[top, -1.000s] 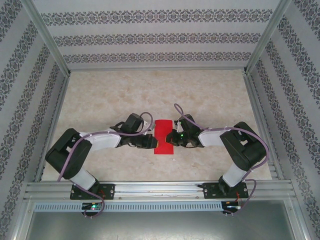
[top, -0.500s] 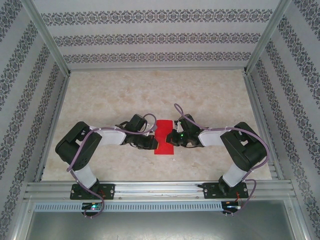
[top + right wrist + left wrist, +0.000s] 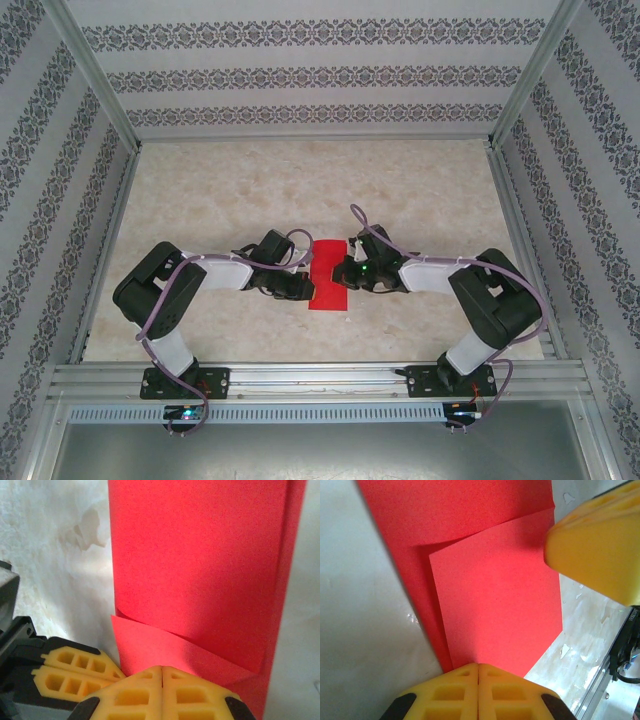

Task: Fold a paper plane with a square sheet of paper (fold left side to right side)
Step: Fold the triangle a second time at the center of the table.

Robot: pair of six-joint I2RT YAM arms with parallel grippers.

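- Patterned wallpaper closes in a pale marbled surface (image 3: 200, 200). The red paper (image 3: 328, 297) lies at its middle, between the two arms.
- The left tool (image 3: 479, 669) has its yellow pads pressed together. As far as its wrist view shows, they pinch the edge of the paper's upper layer.
- The right tool (image 3: 162, 671) has its pads pressed together too, nipping a small turned-up flap at the opposite edge.
- From above, the paper looks narrowed at its waist, where both tools meet it. A folded layer sits over a wider one beneath.
- The step in hand, as I judge it, is carrying the left side over to the right.
- To do it well, use the right grip as an anchor and sweep the left edge across low.
- Line up edge on edge before pressing down, then set the crease from the middle outward.
- Thin paper like this may buckle or slip free if the tools pull against each other.
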